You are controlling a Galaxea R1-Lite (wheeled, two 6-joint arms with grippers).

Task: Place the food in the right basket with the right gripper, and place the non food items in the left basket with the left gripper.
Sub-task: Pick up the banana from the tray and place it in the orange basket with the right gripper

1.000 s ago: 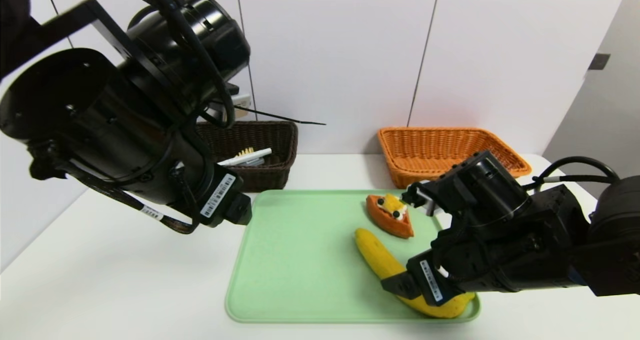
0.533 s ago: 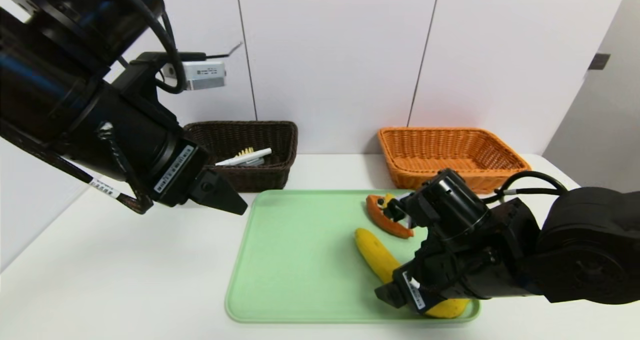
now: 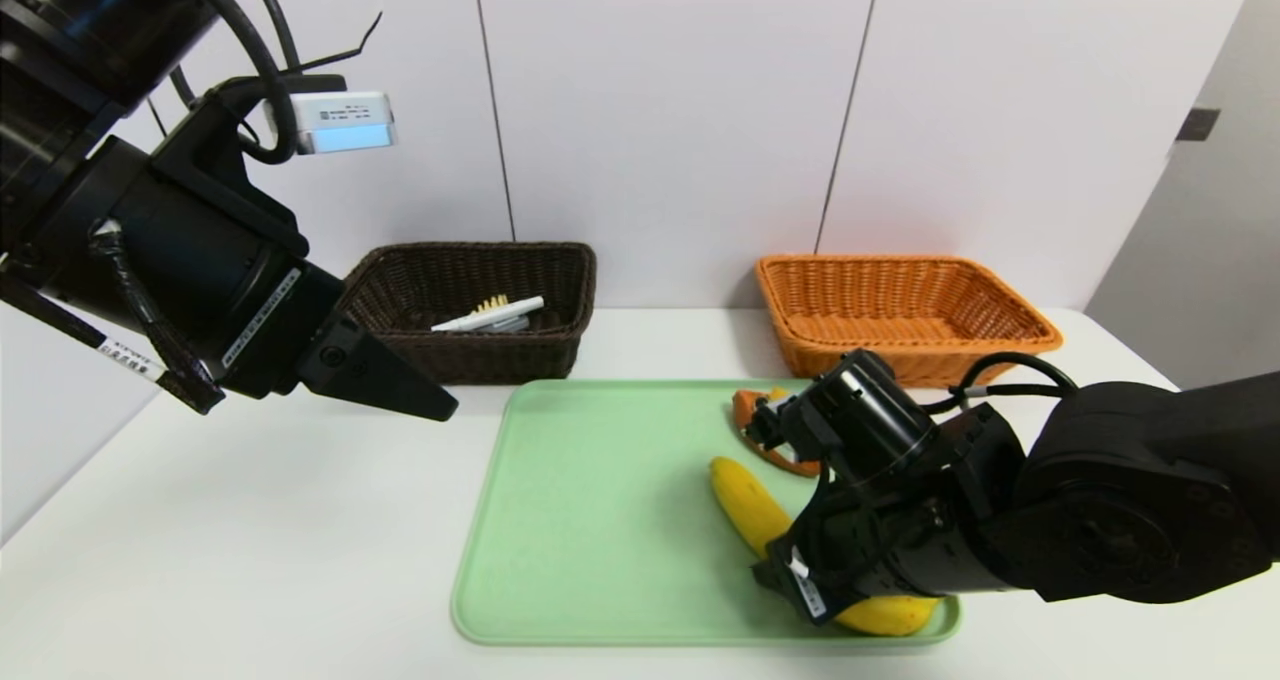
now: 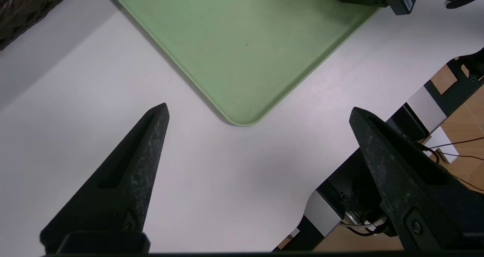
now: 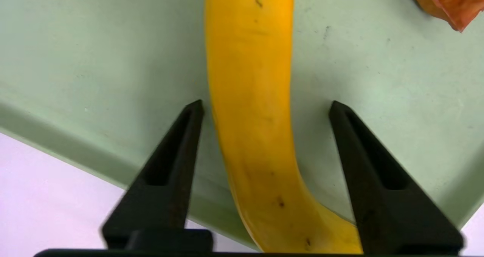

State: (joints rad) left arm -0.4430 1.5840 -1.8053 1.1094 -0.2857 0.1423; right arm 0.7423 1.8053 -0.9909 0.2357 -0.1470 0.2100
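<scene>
Two black jaws of the right gripper (image 5: 264,106) have narrowed around the banana (image 5: 251,98) at lower right of the tray (image 3: 600,520), not yet pinching. Left gripper (image 4: 261,111), jaws wide, has drawn back to upper left; food sorting now begins.

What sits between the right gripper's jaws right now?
The banana, lying on the green tray. In the right wrist view the right gripper straddles it, jaws apart, small gaps visible on both sides.
</scene>
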